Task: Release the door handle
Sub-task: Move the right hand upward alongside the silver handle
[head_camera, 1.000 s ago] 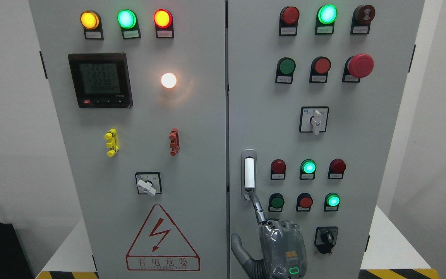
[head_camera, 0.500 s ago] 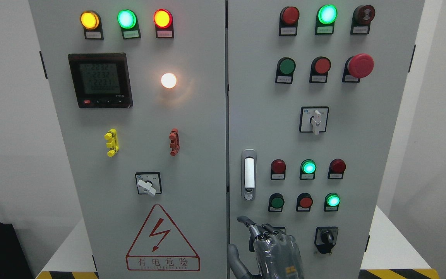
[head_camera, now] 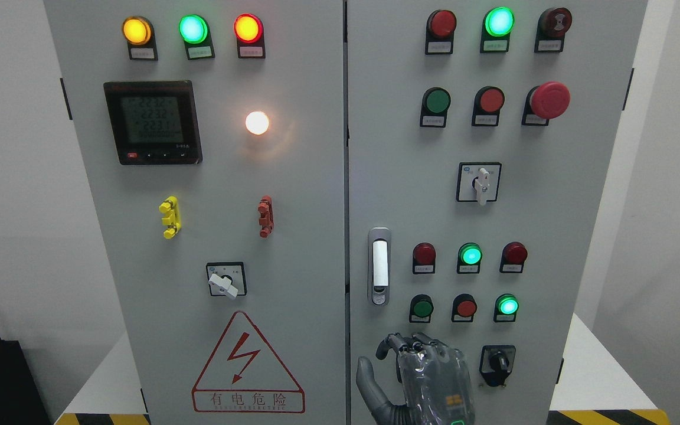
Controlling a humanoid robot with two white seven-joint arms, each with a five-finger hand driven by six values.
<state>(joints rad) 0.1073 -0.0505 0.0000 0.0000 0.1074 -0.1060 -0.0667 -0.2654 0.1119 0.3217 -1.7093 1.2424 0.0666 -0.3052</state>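
Note:
The door handle is a silver vertical lever with a white grip and a keyhole at its bottom end, set on the left edge of the cabinet's right door. My right hand comes up from the bottom edge, right of the middle. It sits below the handle, apart from it. Its fingers are curled down at the knuckles and hold nothing, and the thumb sticks out to the left. The left arm is out of view.
The right door carries several push buttons and lamps, a red emergency stop and two rotary switches. A black rotary switch is just right of my hand. The left door has a meter and a warning triangle.
One second ago the index finger reached up to the handle's lower end. The hand has since dropped away and curled its fingers, then risen slightly. The handle stands as before.

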